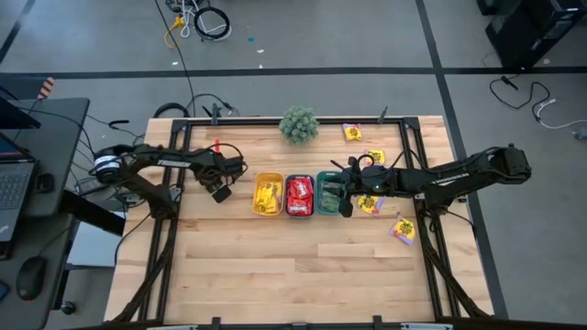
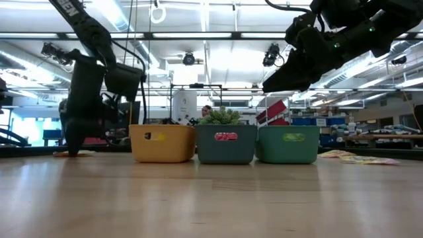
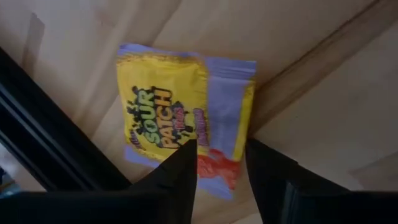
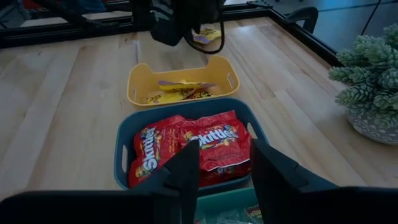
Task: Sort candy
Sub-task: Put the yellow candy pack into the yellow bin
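Where left gripper (image 3: 221, 155) hovers: yellow candy (image 3: 180, 115) beneath.

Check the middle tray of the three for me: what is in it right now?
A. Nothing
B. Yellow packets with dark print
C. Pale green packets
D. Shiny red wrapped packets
D: the right wrist view shows shiny red wrapped candy packets filling the dark teal oblong plastic tray, beyond which stands the yellow oblong plastic tray.
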You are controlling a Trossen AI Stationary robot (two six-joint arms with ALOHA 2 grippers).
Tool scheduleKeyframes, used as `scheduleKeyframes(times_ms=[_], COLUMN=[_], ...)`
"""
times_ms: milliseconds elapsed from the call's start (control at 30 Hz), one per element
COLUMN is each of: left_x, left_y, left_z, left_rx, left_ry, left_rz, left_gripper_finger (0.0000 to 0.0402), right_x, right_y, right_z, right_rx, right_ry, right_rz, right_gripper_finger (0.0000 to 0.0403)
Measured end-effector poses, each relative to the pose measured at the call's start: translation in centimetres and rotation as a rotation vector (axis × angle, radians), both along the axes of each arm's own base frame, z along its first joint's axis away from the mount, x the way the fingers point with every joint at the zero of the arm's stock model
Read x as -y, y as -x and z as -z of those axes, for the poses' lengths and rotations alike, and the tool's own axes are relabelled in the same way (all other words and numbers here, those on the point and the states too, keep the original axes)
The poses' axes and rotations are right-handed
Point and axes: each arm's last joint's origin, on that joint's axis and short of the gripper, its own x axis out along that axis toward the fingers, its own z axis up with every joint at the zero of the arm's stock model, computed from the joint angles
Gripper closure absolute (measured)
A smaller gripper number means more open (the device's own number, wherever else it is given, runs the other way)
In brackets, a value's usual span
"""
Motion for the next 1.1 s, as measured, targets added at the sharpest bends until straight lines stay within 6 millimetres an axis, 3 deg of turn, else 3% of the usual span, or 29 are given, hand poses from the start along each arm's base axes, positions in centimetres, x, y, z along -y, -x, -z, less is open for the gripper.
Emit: scheduleKeyframes(times_ms=[100, 267, 633, 967, 1100], left_x=[-0.5, -0.7, -1.4, 0.0, 0.2], left_y=[0.0, -0.2, -3.0, -5.8, -6.2], left_z=[0.3, 0.4, -2.4, -5.9, -6.4], left_rx=[-0.015, 0.022, 0.096, 0.161, 0.172], left_ry=[0.021, 0.045, -0.055, -0.050, -0.053], left_rz=[-0.010, 0.005, 0.091, 0.233, 0.253], left_gripper_finger=[0.0294, 0.0388, 0.0400, 0.0401, 0.0401], right_x=[0.0, 0.0, 0.0, 0.0, 0.0], right_y=[0.0, 0.0, 0.0, 0.1, 0.1], right_z=[0.0, 0.1, 0.1, 0.1, 0.1], right_rx=[-0.004, -0.008, -0.015, -0.021, -0.021], right_ry=[0.000, 0.002, 0.016, 0.016, 0.016], right_rz=[0.000, 0.000, -0.007, -0.007, -0.007], right_gripper_finger=[0.0276, 0.0279, 0.0292, 0.0292, 0.0294])
